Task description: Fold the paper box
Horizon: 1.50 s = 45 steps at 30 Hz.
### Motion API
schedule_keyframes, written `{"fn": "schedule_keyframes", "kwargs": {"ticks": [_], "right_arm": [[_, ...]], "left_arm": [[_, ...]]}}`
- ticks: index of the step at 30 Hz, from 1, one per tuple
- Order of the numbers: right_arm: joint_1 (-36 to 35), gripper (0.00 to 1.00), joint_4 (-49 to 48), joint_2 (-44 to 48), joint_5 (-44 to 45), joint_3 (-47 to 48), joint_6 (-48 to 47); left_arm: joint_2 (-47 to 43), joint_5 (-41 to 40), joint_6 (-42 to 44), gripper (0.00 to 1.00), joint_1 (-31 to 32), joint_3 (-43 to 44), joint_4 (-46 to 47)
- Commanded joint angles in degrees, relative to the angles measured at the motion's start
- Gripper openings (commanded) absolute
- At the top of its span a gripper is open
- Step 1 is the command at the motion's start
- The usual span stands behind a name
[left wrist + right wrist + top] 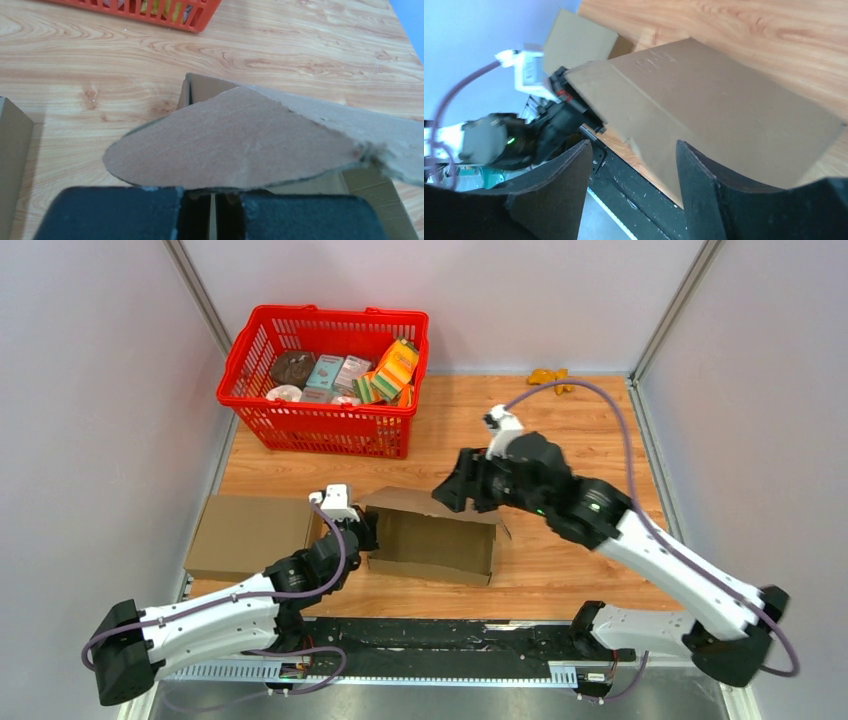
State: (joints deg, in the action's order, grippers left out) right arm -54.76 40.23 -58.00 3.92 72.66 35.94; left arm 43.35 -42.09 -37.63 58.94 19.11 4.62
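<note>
My left pincer (212, 196) is clenched on a flap (235, 140) of the paper box (440, 545), the right pincer (633, 146) released above it. It's light, bendy card, so I'd pinch flap edges.

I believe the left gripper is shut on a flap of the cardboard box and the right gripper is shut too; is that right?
Not quite: the right gripper is open, its jaws apart near the cardboard box, as the right wrist view shows. The left gripper is shut on the flap.
</note>
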Motion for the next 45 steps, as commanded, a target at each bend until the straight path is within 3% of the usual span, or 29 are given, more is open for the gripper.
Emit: {"fn": "schedule_keyframes", "kwargs": {"ticks": [1,3,4,7,8,15,20,22,25,30,37,45], "right_arm": [[3.17,0.65,-15.33,-8.07,-20.84,-4.01,2.81],[2.91,0.64,-20.86,-9.58,-22.11,-8.23,4.65],[2.65,0.63,-22.02,-10.55,-22.2,-9.81,5.79],[2.56,0.63,-28.52,-10.73,-23.43,-16.31,8.52],[2.47,0.63,-30.02,-10.56,-23.61,-17.8,9.05],[2.55,0.64,-34.69,-11.69,-24.84,-24.06,7.74],[2.47,0.64,-35.22,-12.93,-25.1,-27.21,6.33],[2.47,0.64,-35.22,-13.46,-25.45,-27.92,6.24],[2.55,0.64,-36.01,-13.98,-26.16,-29.94,6.51],[2.38,0.64,-36.62,-12.76,-25.72,-33.89,7.56],[2.47,0.65,-34.43,-8.37,-23.7,-38.46,7.83],[3.69,0.65,-26.27,-0.55,-20.45,-42.43,6.25]], "left_arm": [[-1.25,3.41,-2.89,0.1,0.56,-0.22,-6.55],[-2.83,5.77,-5.16,0.19,0.56,0.92,-11.79],[-3.53,6.74,-6.05,0.31,0.56,1.36,-14.27],[-7.66,11.57,-11.14,0.5,0.56,2.15,-24.28],[-10.54,13.07,-12.37,0.52,0.56,2.33,-26.66],[-29.18,34.41,-20.99,0.54,0.56,3.73,-48.1],[-42.01,38.57,-18.02,0.51,0.57,10.05,-52.35],[-42.21,38.22,-15.03,0.51,0.56,13.83,-51.3],[-36.61,32.61,-11.69,0.5,0.56,17.7,-49.89],[-17.8,25.65,-6.34,0.46,0.3,21.05,-39.63],[3.46,35.92,-5.61,0.38,-8.48,18.86,-22.74],[12.54,37.95,-8.08,0.33,-10.77,11.21,-13.68]]}}
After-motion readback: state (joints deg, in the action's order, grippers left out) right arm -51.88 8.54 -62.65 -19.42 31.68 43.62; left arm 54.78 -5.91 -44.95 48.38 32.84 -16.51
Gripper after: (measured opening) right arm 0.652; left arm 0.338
